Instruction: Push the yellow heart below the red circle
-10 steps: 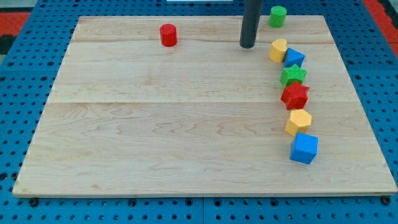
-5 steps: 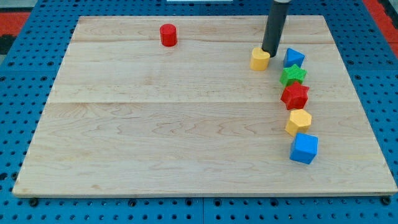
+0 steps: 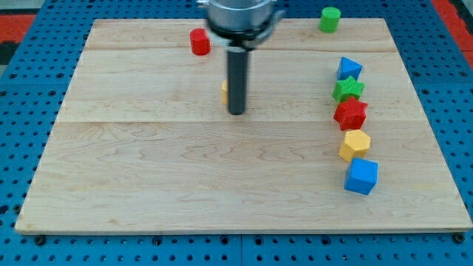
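The red circle (image 3: 199, 41) stands near the view's top, left of centre, on the wooden board (image 3: 148, 170). The yellow heart (image 3: 225, 91) is mostly hidden behind my rod; only a thin yellow sliver shows at the rod's left side. It lies below and a little right of the red circle. My tip (image 3: 236, 111) rests on the board right against the heart, at its right and lower side.
Down the view's right side stand a blue triangular block (image 3: 349, 69), a green star (image 3: 348, 90), a red star (image 3: 350, 114), a yellow hexagon (image 3: 355, 145) and a blue cube (image 3: 361, 176). A green cylinder (image 3: 329, 18) stands at the top right.
My tip has swept left and down across the board, pushing the yellow heart from beside the blue triangular block to below and right of the red circle. The other blocks have not moved.
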Controlling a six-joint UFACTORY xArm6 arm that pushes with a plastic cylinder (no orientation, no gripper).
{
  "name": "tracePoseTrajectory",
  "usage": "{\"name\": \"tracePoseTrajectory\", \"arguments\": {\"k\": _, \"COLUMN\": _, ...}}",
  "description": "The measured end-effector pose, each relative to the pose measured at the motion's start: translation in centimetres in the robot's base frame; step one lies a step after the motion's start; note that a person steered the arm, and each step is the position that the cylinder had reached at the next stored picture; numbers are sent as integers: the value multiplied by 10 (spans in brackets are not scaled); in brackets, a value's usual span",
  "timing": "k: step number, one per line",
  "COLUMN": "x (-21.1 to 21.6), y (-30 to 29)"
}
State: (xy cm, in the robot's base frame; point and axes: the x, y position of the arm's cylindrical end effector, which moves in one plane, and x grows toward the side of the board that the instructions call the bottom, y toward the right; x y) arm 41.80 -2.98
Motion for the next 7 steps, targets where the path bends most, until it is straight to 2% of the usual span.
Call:
{"name": "tracePoseTrajectory", "arguments": {"k": 1, "x": -29, "y": -31}}
{"name": "tracePoseTrajectory", "arguments": {"k": 2, "x": 13, "y": -31}}
{"name": "tracePoseTrajectory", "arguments": {"k": 3, "x": 3, "y": 12}}
{"name": "tracePoseTrajectory", "arguments": {"k": 4, "x": -45, "y": -32}}
{"name": "tracePoseTrajectory", "arguments": {"k": 5, "x": -51, "y": -69}}
{"name": "tracePoseTrajectory", "arguments": {"k": 6, "x": -51, "y": -66}}
{"name": "tracePoseTrajectory", "arguments": {"k": 7, "x": -43, "y": -33}}
